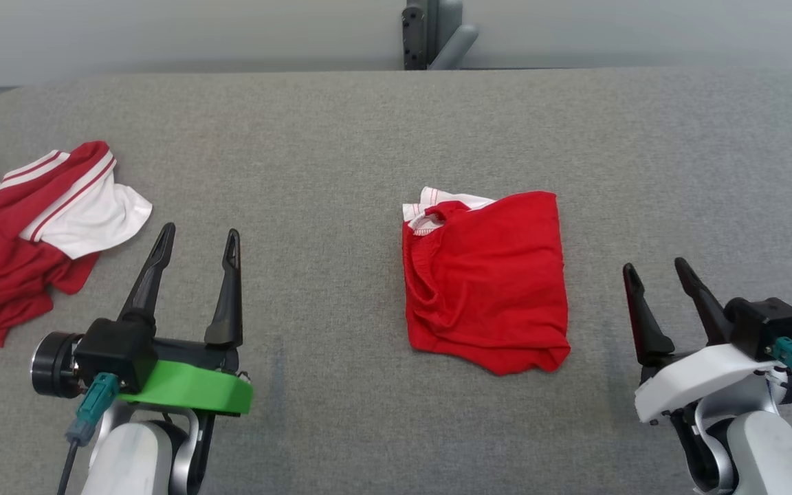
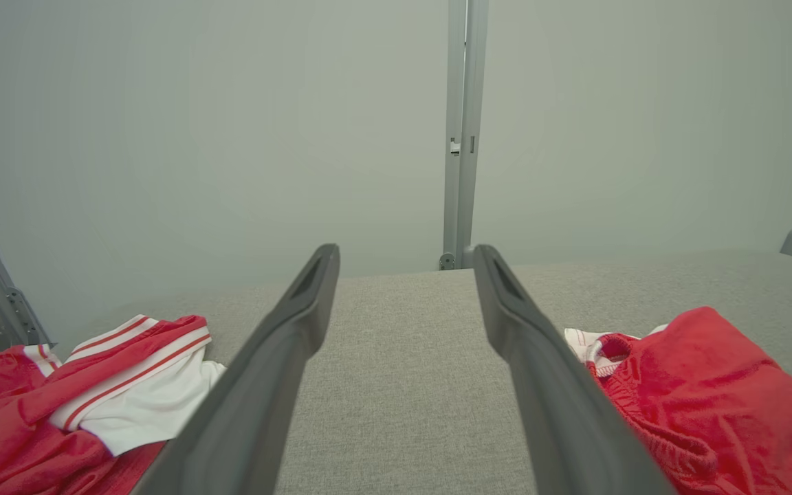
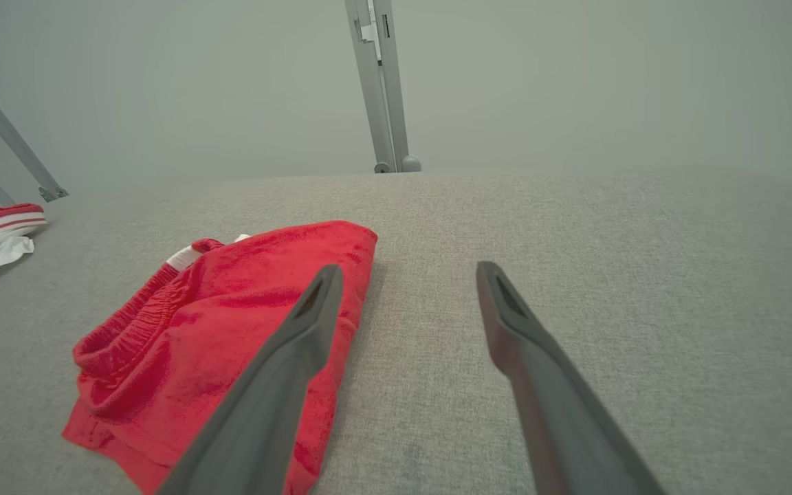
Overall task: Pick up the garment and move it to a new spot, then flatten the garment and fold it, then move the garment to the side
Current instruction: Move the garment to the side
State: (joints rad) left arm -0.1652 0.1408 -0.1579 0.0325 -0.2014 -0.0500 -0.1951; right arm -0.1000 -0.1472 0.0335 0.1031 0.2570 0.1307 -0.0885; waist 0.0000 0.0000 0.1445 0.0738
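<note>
A bright red garment (image 1: 487,280) with white trim at its top left corner lies folded into a rough rectangle in the middle of the grey table (image 1: 341,137). It also shows in the left wrist view (image 2: 705,392) and the right wrist view (image 3: 231,330). My left gripper (image 1: 200,230) stands open well to its left, nothing between its fingers (image 2: 406,251). My right gripper (image 1: 654,265) is open just right of the garment's lower right corner, apart from it (image 3: 408,268).
A second garment (image 1: 18,234), dark red with white striped panels, lies crumpled at the table's left edge, just left of my left gripper (image 2: 86,405). A grey post (image 1: 430,34) rises behind the table's far edge. Bare cloth surface lies between the two garments.
</note>
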